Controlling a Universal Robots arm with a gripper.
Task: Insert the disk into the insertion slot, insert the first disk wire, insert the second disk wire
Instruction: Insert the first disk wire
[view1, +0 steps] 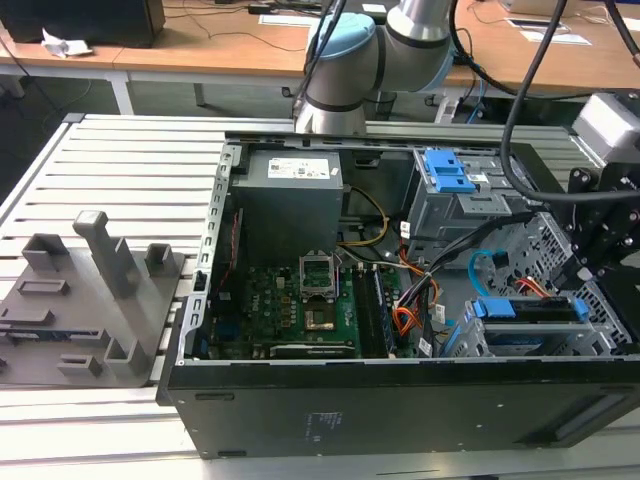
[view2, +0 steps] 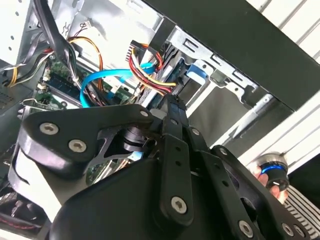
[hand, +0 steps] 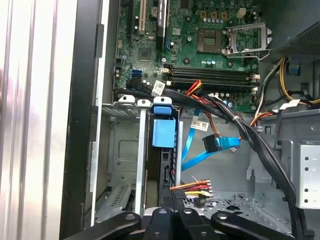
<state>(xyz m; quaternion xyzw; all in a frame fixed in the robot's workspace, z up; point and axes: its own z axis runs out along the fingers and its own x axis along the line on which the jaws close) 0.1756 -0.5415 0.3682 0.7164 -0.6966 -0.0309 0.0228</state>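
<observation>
The disk, in its bright blue carrier, sits inside the insertion slot, the low grey cage at the front of the open computer case on the exterior view's right. My gripper hangs over the disk's far end. In the first wrist view the gripper is shut at the connector of the first disk wire, a red, yellow and black bundle, just behind the carrier's blue tab. The second disk wire, a flat light-blue loop, hangs loose beside it. Both wires appear beyond the gripper.
A taller grey bay with blue tabs stands behind the cage. The power supply and motherboard take up the case's other half. Thick black cables cross near the cage. A grey fixture lies on the slatted table.
</observation>
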